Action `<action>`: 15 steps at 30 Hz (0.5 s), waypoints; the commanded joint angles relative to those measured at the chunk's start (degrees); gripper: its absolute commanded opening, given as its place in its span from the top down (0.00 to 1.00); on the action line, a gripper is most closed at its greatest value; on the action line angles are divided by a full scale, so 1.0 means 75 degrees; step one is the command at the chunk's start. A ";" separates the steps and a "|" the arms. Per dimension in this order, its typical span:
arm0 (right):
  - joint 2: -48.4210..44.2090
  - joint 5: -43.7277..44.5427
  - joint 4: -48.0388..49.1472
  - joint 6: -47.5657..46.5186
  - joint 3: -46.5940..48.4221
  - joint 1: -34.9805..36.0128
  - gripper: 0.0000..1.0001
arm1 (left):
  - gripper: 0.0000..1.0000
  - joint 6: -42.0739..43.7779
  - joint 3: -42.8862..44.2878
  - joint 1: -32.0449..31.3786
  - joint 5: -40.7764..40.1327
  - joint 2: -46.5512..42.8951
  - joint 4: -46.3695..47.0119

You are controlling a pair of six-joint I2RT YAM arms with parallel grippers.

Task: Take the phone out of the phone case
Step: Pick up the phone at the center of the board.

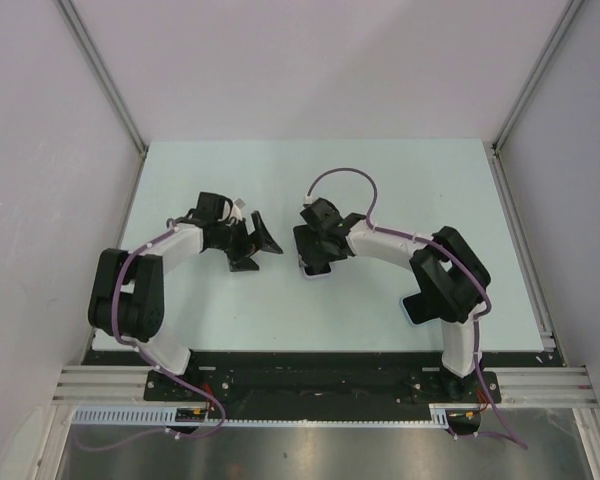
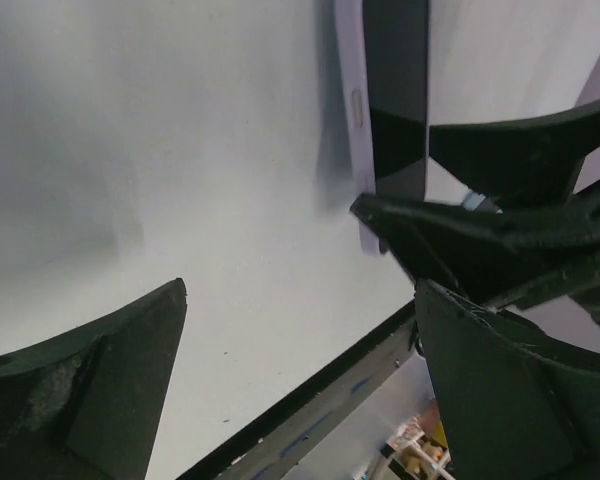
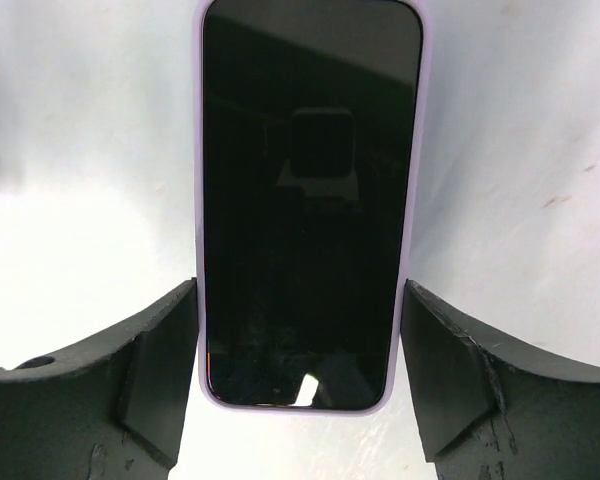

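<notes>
The phone (image 3: 308, 200) has a black screen, sits in a lilac case (image 3: 411, 150) and is held face up just above the pale table. My right gripper (image 3: 300, 330) straddles its near end, with a finger against each long side of the case. In the top view the right gripper (image 1: 316, 258) covers most of the phone; only a lilac corner (image 1: 316, 272) shows. My left gripper (image 1: 260, 250) is open and empty, a short way left of the phone. In the left wrist view the left gripper (image 2: 300, 340) faces the case's side (image 2: 352, 110) and the right gripper's fingers (image 2: 500, 225).
The pale table (image 1: 230, 310) ends in a black front rail (image 1: 320, 365). Grey walls stand on the left, back and right. A dark, pale-edged object (image 1: 416, 310) sits by the right arm's elbow. A purple cable (image 1: 345, 175) loops above the right wrist.
</notes>
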 commanded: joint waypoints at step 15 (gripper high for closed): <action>-0.0974 -0.1747 0.1710 0.1141 -0.0840 0.0428 0.72 | 0.11 -0.2239 -0.0774 -0.0284 0.1226 0.1314 0.2432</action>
